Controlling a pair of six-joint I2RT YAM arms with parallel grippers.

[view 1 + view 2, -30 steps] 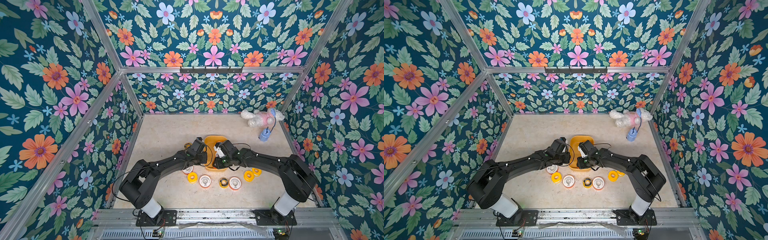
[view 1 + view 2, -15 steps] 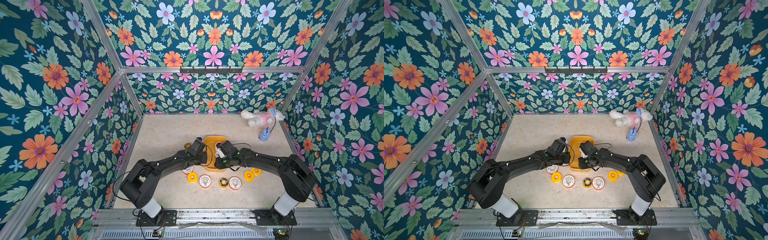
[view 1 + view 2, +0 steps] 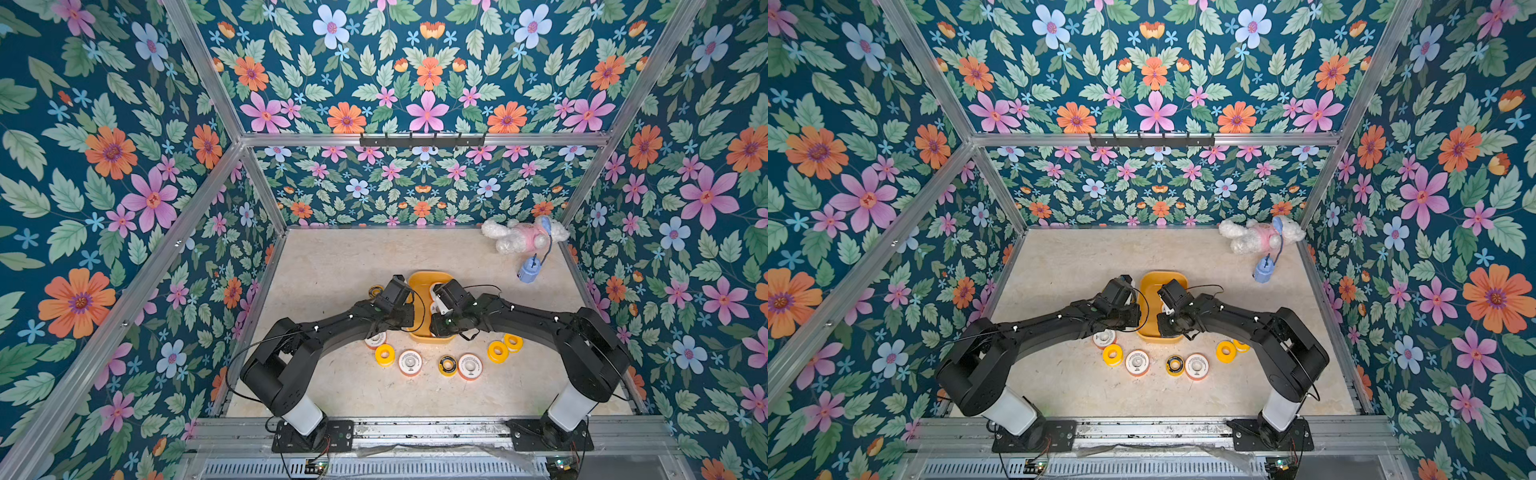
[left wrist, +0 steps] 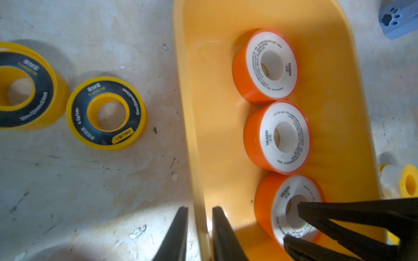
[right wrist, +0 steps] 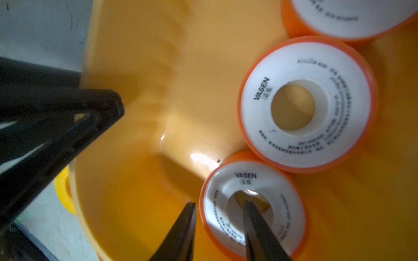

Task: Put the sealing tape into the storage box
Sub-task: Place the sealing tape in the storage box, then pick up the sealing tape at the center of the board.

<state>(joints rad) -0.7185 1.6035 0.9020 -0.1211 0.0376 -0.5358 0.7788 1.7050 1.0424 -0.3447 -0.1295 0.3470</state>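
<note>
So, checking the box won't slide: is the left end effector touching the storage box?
Touching. Left wrist view: the left end effector straddles the storage box wall; right wrist view shows it clamped on that rim.

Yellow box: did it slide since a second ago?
No. The storage box sits where it was, just as far from the blue object.

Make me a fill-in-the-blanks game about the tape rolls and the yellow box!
The storage box holds ___ sealing tape spools.
Their rims are coloured ___.
One finger of the right gripper pokes into a spool's centre ___.

Missing words: three, orange, hole.
</note>
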